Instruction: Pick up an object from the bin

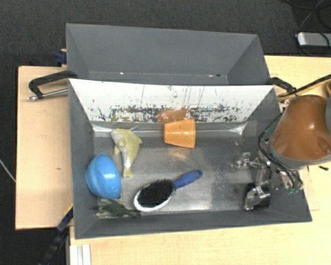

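Smooth orange cover (302,130) — metal hand (257,196)

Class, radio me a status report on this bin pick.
Gripper at right end of bin, apart from all objects. Nearest thing: blue-handled brush, untouched. Floor between looks clear.

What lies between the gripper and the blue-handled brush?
Nothing: in the camera view, only bare bin floor separates the gripper from the brush. The orange cup sits farther back.
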Robot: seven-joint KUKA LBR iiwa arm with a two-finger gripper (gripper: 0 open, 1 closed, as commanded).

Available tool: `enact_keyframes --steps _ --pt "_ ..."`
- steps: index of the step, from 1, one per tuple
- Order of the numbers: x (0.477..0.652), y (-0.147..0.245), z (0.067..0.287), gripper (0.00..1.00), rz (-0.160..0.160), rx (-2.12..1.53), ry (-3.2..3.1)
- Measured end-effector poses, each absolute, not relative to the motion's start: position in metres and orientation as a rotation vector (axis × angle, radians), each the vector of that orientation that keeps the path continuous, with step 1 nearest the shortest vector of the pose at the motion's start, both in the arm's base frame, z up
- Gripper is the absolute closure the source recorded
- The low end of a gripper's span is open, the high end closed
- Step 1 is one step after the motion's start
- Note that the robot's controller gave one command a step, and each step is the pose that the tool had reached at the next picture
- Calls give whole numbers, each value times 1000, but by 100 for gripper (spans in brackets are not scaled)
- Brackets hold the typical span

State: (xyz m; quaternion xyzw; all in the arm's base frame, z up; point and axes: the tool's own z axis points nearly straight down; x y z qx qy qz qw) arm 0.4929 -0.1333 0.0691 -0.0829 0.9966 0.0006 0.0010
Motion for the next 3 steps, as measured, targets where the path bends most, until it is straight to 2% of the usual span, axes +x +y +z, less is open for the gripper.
enact_keyframes --steps 1,2,3 --pt "522 -37 102 0 7 -55 3133" --pt "518 36 101 0 5 -379 3116" --pt "518 104 72 0 -1 -705 3057"
